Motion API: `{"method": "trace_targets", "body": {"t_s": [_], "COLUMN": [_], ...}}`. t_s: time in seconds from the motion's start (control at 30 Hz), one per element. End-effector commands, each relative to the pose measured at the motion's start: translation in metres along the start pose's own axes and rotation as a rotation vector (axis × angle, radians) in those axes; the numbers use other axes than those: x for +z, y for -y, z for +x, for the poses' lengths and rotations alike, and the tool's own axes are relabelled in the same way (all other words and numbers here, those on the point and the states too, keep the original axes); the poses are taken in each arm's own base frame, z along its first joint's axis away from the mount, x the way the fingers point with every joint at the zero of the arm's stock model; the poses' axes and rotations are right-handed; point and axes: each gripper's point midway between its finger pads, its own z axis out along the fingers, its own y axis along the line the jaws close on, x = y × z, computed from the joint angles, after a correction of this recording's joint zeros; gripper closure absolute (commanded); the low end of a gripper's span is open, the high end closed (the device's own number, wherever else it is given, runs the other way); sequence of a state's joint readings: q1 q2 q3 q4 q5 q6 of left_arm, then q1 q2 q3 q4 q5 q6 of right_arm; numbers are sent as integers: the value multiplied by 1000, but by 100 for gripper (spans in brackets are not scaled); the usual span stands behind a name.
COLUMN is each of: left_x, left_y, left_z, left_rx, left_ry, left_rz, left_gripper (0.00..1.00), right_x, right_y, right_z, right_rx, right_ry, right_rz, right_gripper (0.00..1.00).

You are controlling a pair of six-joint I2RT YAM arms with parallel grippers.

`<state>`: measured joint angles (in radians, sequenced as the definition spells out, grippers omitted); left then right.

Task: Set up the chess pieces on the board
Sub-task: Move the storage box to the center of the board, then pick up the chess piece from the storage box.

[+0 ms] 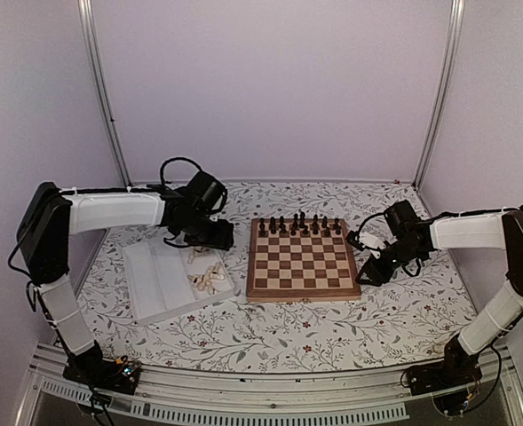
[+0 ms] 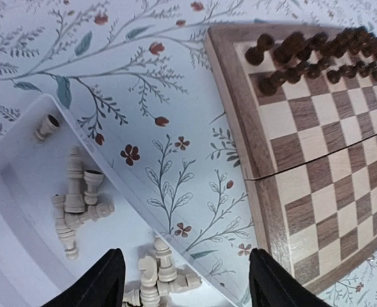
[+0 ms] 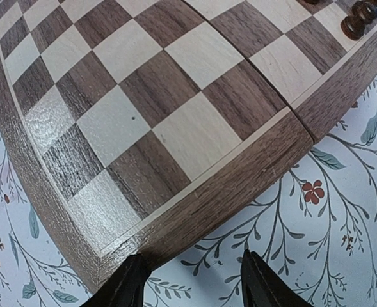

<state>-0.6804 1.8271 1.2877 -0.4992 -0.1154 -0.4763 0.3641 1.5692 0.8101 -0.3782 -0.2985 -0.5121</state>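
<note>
Chess pieces [image 2: 79, 204] in tray [image 2: 22, 192]: left wrist and top views; board [image 3: 175, 115] near rows bare.

A table [image 1: 270, 333] fills the lower part of the top view, covered by a pale cloth [image 1: 403, 311] printed with grey-green leafy twigs and small dark red flowers. Plain walls in a faint lilac-white enclose it on three sides: a back wall [image 1: 270, 89] and two side walls [image 1: 30, 98]. Slim metal posts [image 1: 101, 89] stand slanting at the two far corners where the walls meet. Along the near edge runs a grey metal rail [image 1: 270, 390] with a slotted strip. The light is soft and even, with weak shadows on the cloth.
</note>
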Motion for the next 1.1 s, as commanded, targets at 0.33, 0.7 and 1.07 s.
{"method": "trace_targets", "body": {"t_s": [0.33, 0.7, 1.07], "left_x": [-35, 2, 22], "left_y": [-73, -89, -94], "left_z": [-2, 23, 37], "left_rx": [34, 39, 33], "left_ry": [-43, -191, -260], "left_rz": [-84, -154, -168], "left_gripper": [58, 65, 72], "right_x": [11, 12, 14], "right_y": [-3, -4, -4], "right_z": [13, 14, 16], "right_rx": [11, 12, 12], "right_ry": [-45, -48, -56], "right_rz": [-27, -33, -34], "right_gripper": [50, 53, 54]}}
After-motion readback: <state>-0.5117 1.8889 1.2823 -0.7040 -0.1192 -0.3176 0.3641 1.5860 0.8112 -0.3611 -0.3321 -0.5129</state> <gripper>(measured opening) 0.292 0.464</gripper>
